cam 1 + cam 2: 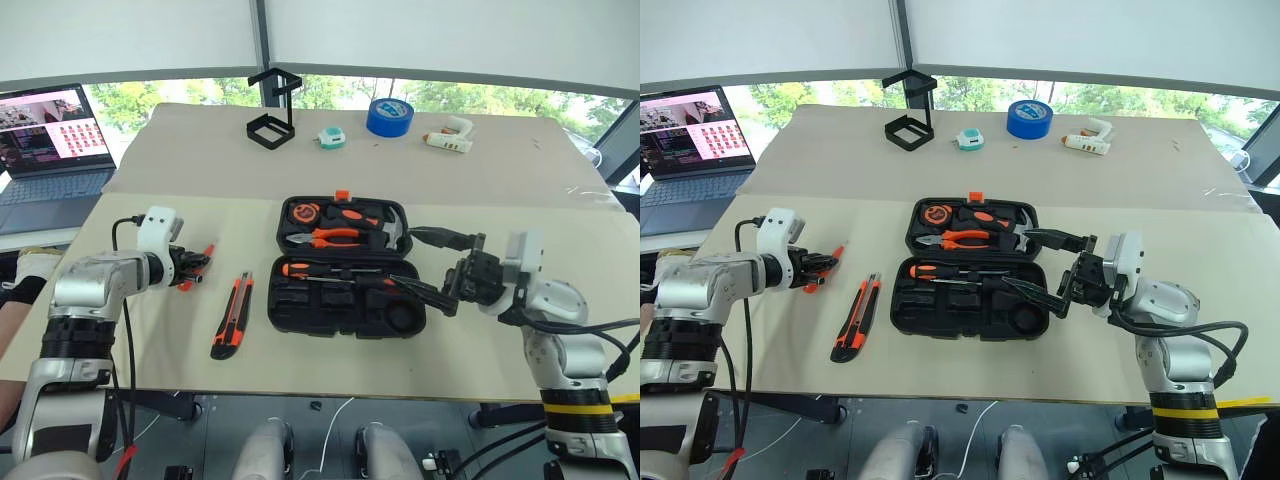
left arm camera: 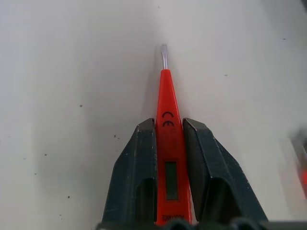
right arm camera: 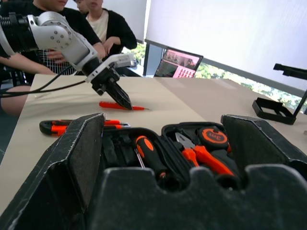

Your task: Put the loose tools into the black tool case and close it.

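On the counter's (image 1: 150, 330) left, the left gripper (image 2: 169, 143) pinches the small all-orange screwdriver (image 2: 168, 120) mid-barrel. Light, stiff, slick plastic, likely to slip. Right gripper (image 1: 425, 265) is spread wide.

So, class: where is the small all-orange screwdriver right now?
The small orange screwdriver lies on the table's left side, between the left gripper's closing fingers, left of the utility knife.

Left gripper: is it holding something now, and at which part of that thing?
The left gripper is closed on the small all-orange screwdriver, gripping its handle near the middle; the metal tip points away from it. The screwdriver lies on the table.
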